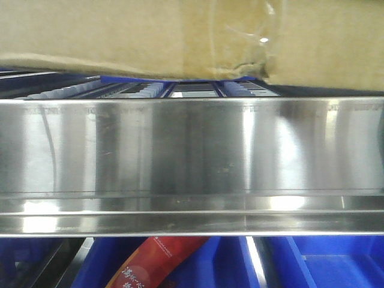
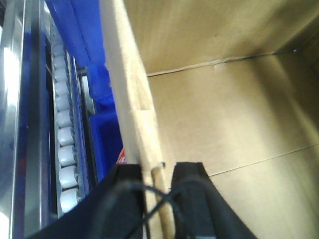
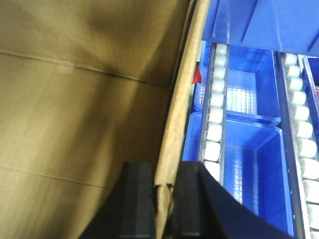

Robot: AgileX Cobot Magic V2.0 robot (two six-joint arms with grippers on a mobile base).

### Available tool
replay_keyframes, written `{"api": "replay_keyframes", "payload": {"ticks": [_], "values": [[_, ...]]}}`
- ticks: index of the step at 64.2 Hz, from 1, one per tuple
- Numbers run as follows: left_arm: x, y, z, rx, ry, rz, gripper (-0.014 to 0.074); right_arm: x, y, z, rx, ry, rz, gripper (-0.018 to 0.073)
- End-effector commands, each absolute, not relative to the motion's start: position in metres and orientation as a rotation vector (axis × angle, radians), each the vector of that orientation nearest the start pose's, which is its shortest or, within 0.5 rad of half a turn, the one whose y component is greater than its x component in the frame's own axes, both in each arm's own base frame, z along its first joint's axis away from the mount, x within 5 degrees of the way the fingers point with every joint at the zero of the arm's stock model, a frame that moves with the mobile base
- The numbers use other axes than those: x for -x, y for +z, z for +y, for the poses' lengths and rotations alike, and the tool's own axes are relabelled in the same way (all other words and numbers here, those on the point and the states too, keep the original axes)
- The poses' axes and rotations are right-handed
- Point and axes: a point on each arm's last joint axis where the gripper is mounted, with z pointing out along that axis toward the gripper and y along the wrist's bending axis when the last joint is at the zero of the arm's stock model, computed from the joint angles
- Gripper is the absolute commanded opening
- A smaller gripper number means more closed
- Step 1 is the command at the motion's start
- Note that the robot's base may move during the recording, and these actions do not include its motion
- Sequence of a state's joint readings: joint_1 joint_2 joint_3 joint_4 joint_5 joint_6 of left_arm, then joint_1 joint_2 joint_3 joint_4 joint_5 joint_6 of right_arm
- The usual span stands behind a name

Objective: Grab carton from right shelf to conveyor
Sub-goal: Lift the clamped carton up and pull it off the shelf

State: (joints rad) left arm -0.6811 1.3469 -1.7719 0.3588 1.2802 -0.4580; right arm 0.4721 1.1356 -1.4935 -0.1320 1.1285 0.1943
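The brown open carton (image 1: 180, 36) fills the top of the front view, held above the steel rail. In the left wrist view my left gripper (image 2: 157, 172) grips the carton's left wall (image 2: 132, 99), one finger outside and one inside the box. In the right wrist view my right gripper (image 3: 166, 172) is shut on the carton's right wall (image 3: 182, 104), again one finger on each side. The carton's bare inside (image 3: 75, 114) shows in both wrist views (image 2: 224, 109). Neither gripper shows in the front view.
A shiny steel rail (image 1: 192, 162) crosses the front view. White roller tracks (image 3: 215, 114) and blue bins (image 3: 249, 159) lie below on the right; rollers (image 2: 65, 149) and a blue bin (image 2: 102, 129) lie on the left. A red packet (image 1: 153, 264) sits in a lower blue bin.
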Motion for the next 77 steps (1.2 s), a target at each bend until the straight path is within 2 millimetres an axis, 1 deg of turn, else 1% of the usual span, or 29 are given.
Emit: {"api": "replay_keyframes", "payload": {"ticks": [1,77], "values": [[-0.2015,0.4999,-0.1354,-0.233,-0.263,2.207,-0.0019,-0.1887,0.4700,0.0844,0.321,0.205,2.172,-0.0060],[-0.2015,0.4999,-0.1354,-0.233,-0.263,2.207,-0.0018,-0.1889,0.4704,0.0845,0.321,0.207,2.166,-0.0060]]}}
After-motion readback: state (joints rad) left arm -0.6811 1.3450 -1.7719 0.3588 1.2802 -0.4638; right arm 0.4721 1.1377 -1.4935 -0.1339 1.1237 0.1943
